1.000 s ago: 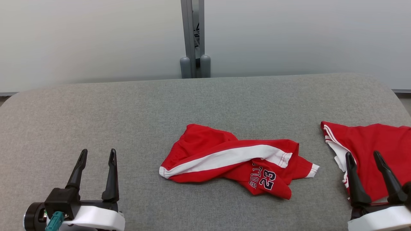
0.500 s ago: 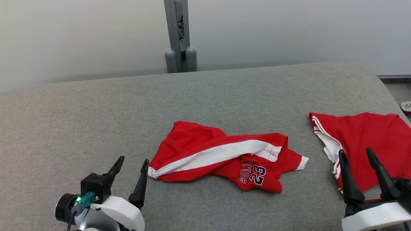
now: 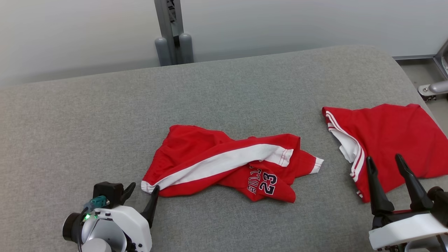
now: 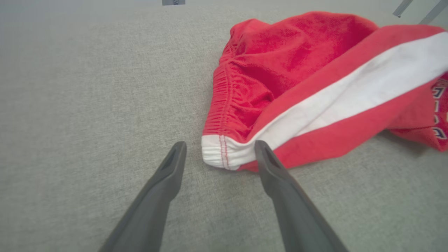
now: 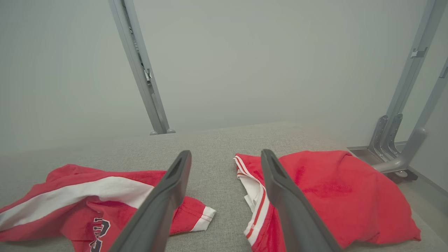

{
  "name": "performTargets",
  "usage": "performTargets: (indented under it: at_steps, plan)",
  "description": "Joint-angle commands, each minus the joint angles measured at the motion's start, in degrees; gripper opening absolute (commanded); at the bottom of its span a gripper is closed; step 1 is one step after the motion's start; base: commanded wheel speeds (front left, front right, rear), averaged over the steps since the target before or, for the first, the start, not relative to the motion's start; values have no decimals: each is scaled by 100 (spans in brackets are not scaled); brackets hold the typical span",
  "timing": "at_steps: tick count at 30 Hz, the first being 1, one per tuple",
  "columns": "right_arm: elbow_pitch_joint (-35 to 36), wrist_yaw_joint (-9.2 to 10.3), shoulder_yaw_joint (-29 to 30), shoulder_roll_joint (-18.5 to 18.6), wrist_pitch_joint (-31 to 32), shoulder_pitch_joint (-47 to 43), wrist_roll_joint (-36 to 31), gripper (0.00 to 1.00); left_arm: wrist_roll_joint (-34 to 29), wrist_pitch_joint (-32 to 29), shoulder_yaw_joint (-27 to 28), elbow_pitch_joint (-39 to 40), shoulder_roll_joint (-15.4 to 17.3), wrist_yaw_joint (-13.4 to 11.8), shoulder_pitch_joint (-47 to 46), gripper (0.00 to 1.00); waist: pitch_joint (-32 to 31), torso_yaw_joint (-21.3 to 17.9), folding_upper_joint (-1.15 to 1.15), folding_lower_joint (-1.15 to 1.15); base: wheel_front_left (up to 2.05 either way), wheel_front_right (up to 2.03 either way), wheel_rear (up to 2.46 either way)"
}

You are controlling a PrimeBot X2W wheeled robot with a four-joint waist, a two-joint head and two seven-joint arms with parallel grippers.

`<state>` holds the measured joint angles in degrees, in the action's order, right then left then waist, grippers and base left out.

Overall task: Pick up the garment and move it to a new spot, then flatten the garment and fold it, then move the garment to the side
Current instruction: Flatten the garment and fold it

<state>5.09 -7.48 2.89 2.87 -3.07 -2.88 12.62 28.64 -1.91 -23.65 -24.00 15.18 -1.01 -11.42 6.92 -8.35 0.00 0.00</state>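
The garment (image 3: pixel 217 157) is a crumpled pair of red shorts with a white side stripe and a "23" print, lying mid-table. My left gripper (image 3: pixel 144 187) stands open at its near left corner. In the left wrist view the white hem corner of the garment (image 4: pixel 297 70) lies right at the fingertips of the left gripper (image 4: pixel 220 144), and nothing is pinched. My right gripper (image 3: pixel 384 158) hovers open at the lower right, over the near edge of a second red garment (image 3: pixel 385 129). The right wrist view looks past the open right gripper (image 5: pixel 225 152) at both the garment (image 5: pixel 70 196) and the second red garment (image 5: pixel 325 182).
The grey fabric-covered table (image 3: pixel 87 122) has a rounded far right corner. A grey metal post (image 3: pixel 173 31) stands behind its far edge before a pale wall. A metal frame foot (image 3: pixel 434 87) sits on the floor past the right edge.
The head camera has swung, shifting the whole scene left and up. My left gripper has moved right and forward to the shorts' white hem corner. The right gripper stays open.
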Motion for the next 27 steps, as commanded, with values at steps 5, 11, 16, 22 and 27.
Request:
performTargets:
  at_steps: [5,11,16,22,27]
  plan:
    - [-61,-3,-1,17,-59,105,31,100,96,103,15,-401,-45,117,-279,36,73,-53,0,0,0,0,0]
    - [-94,-3,31,17,-58,137,50,100,116,220,-33,-648,-89,231,-422,0,74,-27,0,0,0,0,0]
    - [-149,-3,-248,81,107,275,136,100,82,319,-46,-630,-89,176,-456,0,59,19,0,0,0,0,0]
    - [-543,-3,-986,340,538,558,479,100,46,334,-110,-531,-115,152,-490,0,49,129,0,0,0,0,0]
    - [-1432,-3,-1665,558,602,1038,951,100,40,338,-168,-481,-154,139,-551,0,71,228,0,0,0,0,0]
